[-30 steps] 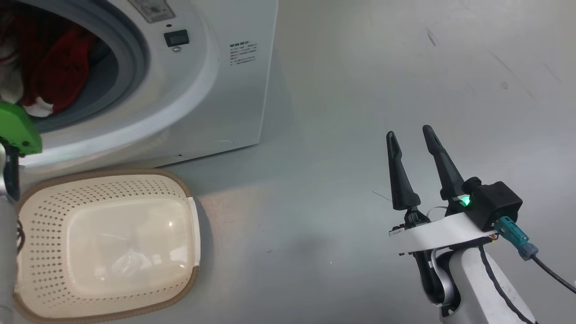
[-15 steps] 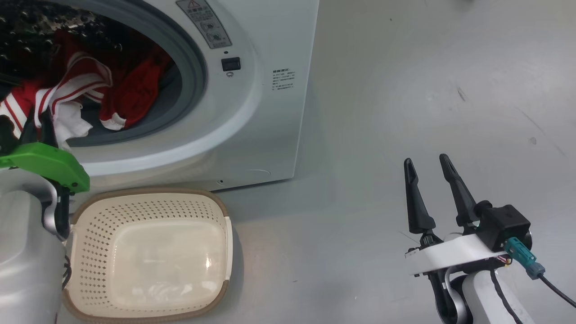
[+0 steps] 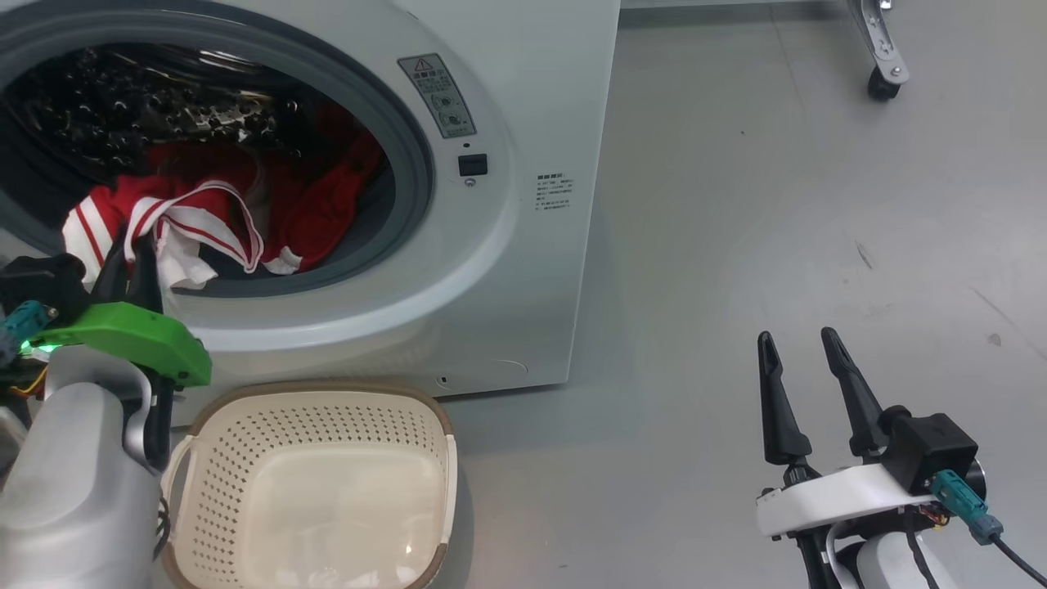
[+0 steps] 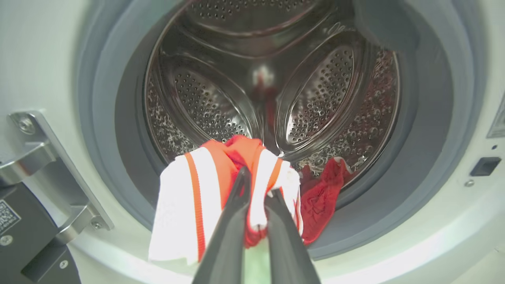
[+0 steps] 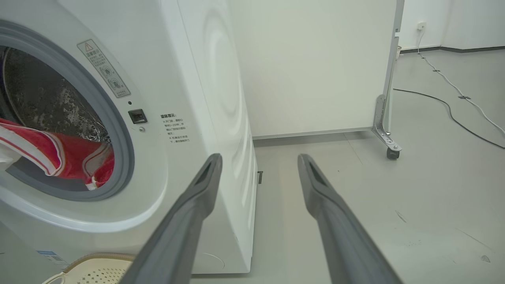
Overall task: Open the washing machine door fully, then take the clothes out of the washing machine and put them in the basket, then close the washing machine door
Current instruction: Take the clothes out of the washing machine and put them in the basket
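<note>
The floor [image 3: 777,204] was smooth grey. The washing machine [image 3: 491,286] stood on it at the left of the head view, with its round opening uncovered. Inside, the perforated steel drum [image 4: 315,90] was ringed by the grey gasket [image 4: 426,157].

The clothes [image 3: 204,221] lay at the bottom front of the drum. A red garment with white stripes hung over the lower lip of the gasket. A second red piece [image 4: 323,189] lay just beside it, partly inside the drum.

The basket [image 3: 327,388] sat on the floor directly below the opening, close against the base of the machine.

The left end effector [image 4: 256,185] was at the lower lip of the opening. Its two fingers were nearly together and pinched a fold of the striped garment. The right end effector [image 3: 796,335] hung above the floor, well apart from the machine on its right. Its fingers were spread wide and held nothing.

A metal hinge bracket [image 4: 39,157] was fixed beside the opening. A warning label [image 3: 438,94] and a small black latch socket [image 3: 473,164] sat on the opposite side. A caster [image 5: 392,152] rested on the floor beyond the machine.
</note>
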`<state>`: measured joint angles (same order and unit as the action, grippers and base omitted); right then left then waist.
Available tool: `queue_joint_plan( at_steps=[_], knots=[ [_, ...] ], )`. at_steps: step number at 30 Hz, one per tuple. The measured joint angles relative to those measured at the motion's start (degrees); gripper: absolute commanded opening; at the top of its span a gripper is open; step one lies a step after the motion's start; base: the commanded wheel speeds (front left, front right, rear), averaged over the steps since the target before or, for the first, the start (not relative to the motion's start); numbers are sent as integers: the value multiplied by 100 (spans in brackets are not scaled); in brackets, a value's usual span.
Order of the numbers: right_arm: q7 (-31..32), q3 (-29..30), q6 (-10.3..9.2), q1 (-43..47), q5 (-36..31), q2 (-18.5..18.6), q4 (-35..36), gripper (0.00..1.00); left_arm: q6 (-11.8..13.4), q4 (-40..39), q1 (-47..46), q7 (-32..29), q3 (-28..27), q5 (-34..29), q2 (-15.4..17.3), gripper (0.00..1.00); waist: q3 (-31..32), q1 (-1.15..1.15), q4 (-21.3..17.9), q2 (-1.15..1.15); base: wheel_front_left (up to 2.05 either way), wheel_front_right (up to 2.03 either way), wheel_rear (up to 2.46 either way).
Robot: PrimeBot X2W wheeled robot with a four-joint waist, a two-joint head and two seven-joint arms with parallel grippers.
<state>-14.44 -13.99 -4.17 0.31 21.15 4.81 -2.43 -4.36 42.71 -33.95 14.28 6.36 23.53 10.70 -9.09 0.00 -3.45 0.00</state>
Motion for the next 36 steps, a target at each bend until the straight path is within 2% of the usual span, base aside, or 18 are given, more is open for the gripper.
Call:
queue_joint_plan(
  at_steps=[5,22,36],
  knots=[
    [0,23,1,148,31,24,37,100,-7,-823,122,0,-99,-25,-89,0,196,0,100,0,0,0,0],
    [0,10,56,277,37,33,219,100,-58,-2684,580,18,-468,-155,-257,0,322,0,228,0,0,0,0],
    [0,18,55,366,37,24,350,100,-107,-2874,1267,18,-271,-194,-303,0,179,0,205,0,0,0,0]
  ],
)
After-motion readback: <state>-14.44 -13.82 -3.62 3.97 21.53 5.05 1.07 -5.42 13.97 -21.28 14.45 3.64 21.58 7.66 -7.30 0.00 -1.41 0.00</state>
